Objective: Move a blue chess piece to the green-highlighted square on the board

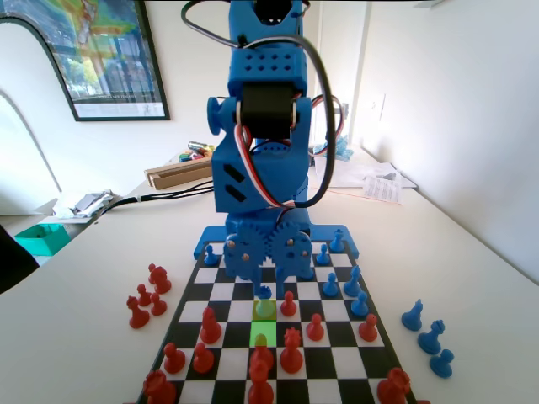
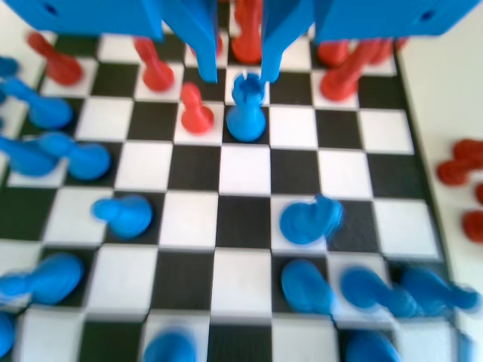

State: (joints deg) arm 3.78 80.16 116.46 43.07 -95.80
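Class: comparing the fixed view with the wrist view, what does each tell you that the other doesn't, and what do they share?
Fixed view: the green tint of the green-highlighted square, just in front of the blue chess piece. Wrist view: the end effector, jaws apart on either side of that piece's top. Both: the board with red and blue pieces.
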